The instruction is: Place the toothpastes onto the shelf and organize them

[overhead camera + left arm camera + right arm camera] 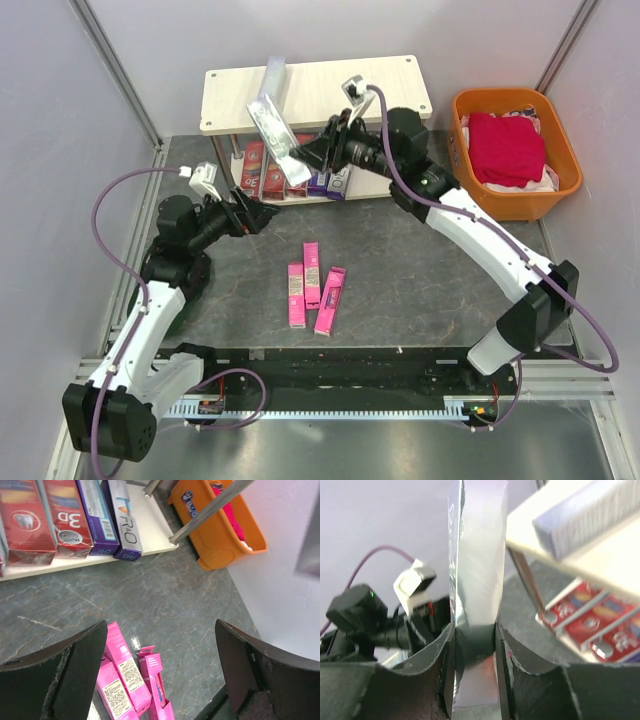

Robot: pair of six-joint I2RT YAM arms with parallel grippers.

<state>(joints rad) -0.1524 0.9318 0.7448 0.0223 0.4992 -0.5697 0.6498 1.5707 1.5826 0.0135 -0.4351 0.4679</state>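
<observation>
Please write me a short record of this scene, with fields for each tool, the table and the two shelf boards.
left tool: open, empty, over the table
right tool: shut on a silver carton
on table: three pink cartons
shelf, lower board: red cartons, purple carton, white carton
shelf, top board: second silver carton

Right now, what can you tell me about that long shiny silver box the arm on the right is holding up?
The long slim silver-grey carton looks like glossy, mirror-like cardboard with faint print. The right gripper pinches it near one end between its dark fingers, and nothing else visibly touches it. Seen from above, it is held up in the air and slants across the front edge of the cream two-tier shelf, its free end by the top board.
</observation>
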